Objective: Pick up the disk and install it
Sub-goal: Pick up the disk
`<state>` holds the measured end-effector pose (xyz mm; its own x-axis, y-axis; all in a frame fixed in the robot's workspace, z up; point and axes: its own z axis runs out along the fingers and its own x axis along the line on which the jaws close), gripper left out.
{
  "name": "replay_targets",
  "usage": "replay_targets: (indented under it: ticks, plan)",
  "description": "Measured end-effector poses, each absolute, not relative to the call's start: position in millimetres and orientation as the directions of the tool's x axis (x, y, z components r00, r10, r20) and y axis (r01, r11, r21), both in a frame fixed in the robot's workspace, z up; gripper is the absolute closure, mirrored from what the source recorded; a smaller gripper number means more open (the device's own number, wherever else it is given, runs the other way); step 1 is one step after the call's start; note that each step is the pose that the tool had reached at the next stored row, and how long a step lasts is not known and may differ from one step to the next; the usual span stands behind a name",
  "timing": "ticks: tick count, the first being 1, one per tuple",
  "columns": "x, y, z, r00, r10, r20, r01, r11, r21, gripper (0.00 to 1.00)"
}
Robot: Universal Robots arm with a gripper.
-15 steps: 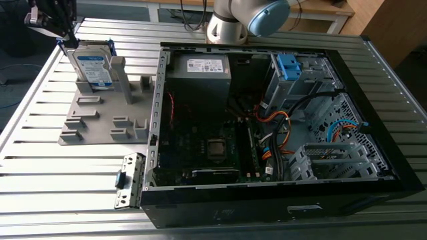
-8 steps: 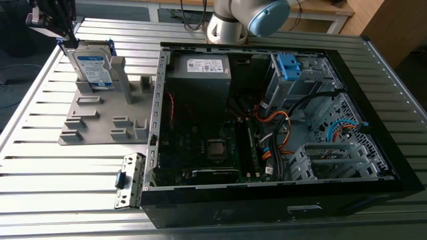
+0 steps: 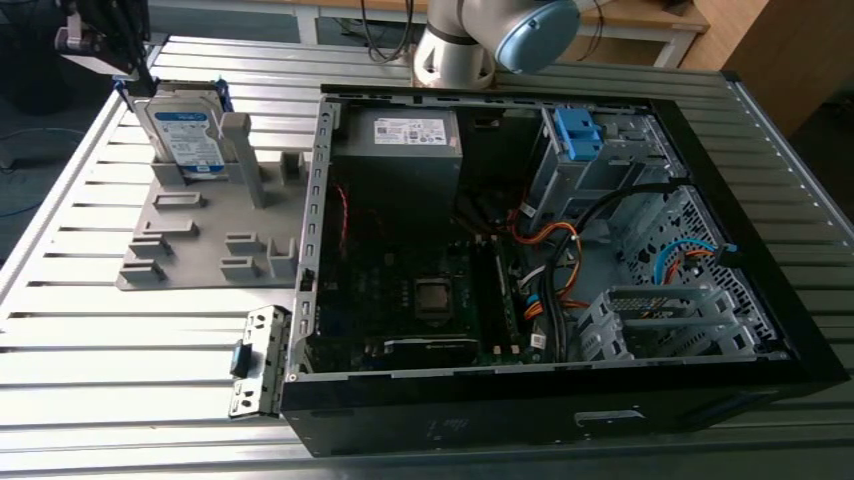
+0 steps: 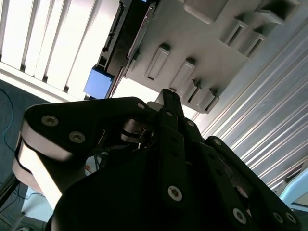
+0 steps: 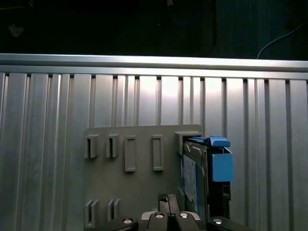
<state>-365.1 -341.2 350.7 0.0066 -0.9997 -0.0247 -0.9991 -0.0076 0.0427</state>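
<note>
I can read no print from here; the disk (image 3: 183,125) carries a white-and-blue label (image 3: 187,142); the grey box (image 3: 398,175) bears a white sticker (image 3: 404,130); lettering on both too small to tell.

A ribbed metal desk (image 3: 80,330) is spread beneath the pincer (image 3: 131,72) and is brightly lit, with glare in places. A dark floor (image 3: 20,150) is seen past the desk edge nearest the pincer. Wooden furniture (image 3: 787,60) is set far across from it.
</note>
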Motion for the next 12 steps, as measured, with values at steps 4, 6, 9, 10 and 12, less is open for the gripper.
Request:
replay_targets:
  ticks: [4,6,9,10,12]
  plan:
    - [-365.1,-341.2,350.7,0.031,-0.999,-0.025,-0.999,-0.032,0.043,0.89]
    - [-365.1,-341.2,350.7,0.044,-0.999,-0.025,-0.998,-0.045,0.043,0.89]
    - [-365.1,-341.2,350.7,0.061,-0.998,-0.025,-0.997,-0.062,0.043,0.89]
    - [-365.1,-341.2,350.7,0.067,-0.997,-0.025,-0.997,-0.068,0.043,0.89]
    - [-365.1,-341.2,350.7,0.08,-0.996,-0.025,-0.996,-0.081,0.043,0.89]
